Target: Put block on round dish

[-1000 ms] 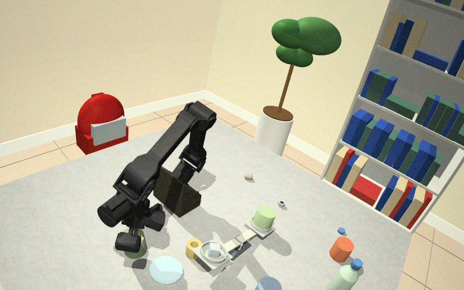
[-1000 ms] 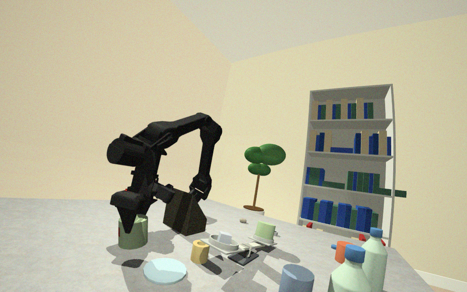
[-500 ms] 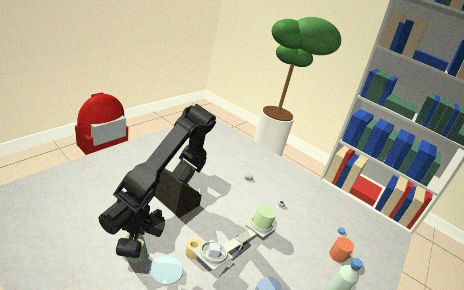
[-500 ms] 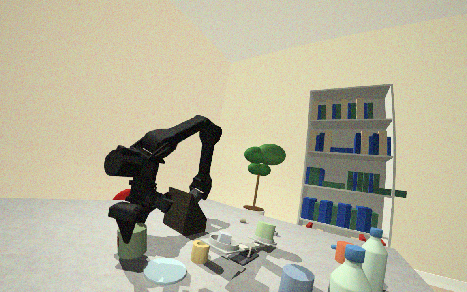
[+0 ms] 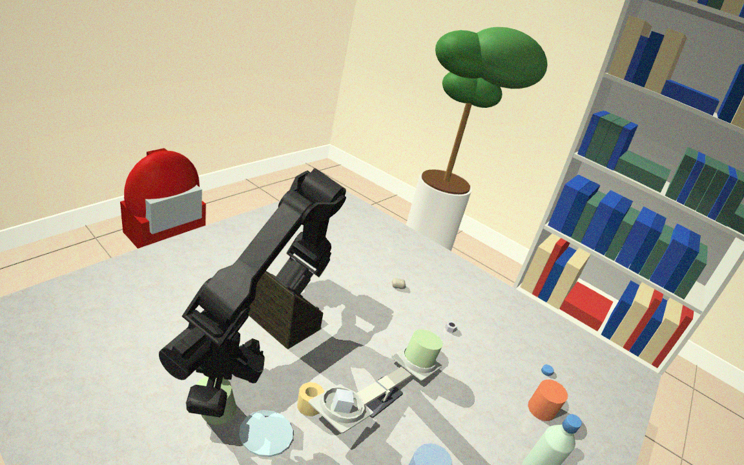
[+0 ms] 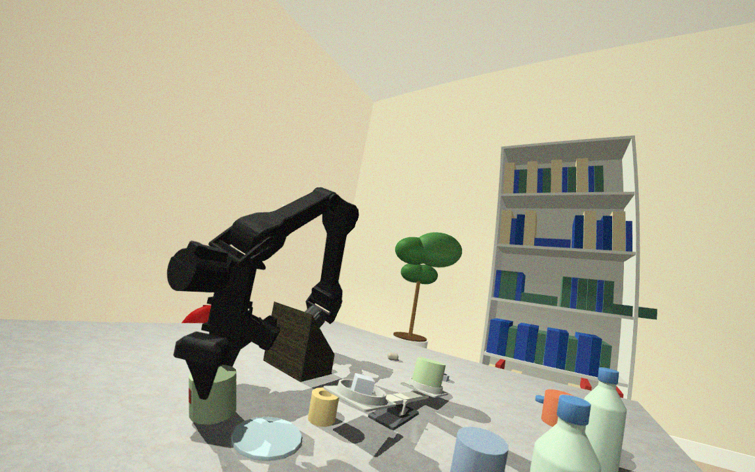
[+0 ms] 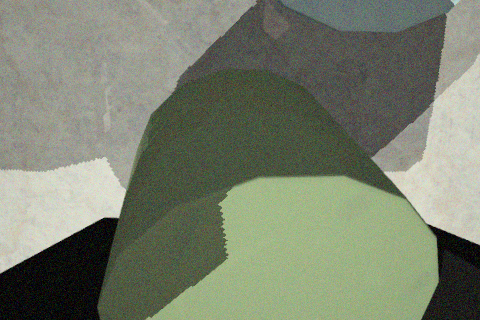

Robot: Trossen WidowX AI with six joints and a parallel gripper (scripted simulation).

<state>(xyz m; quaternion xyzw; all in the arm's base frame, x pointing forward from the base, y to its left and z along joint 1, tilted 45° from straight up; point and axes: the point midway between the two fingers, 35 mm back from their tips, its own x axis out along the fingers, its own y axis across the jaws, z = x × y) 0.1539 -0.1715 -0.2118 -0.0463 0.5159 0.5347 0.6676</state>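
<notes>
The lifted pale green cup (image 6: 212, 394) is being gripped between the jaws of the gripper (image 6: 205, 375), down at the table, just beside the round dish (image 5: 265, 432). The white block (image 5: 342, 400) is lying uncovered on the balance (image 5: 379, 388), at about three o'clock from the gripper in the top view, beyond the yellow ring (image 5: 309, 398).

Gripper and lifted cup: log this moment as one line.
gripper: shut on lifted cup | cup: beside dish, not above | block: exposed on balance | other cup: untouched
</notes>
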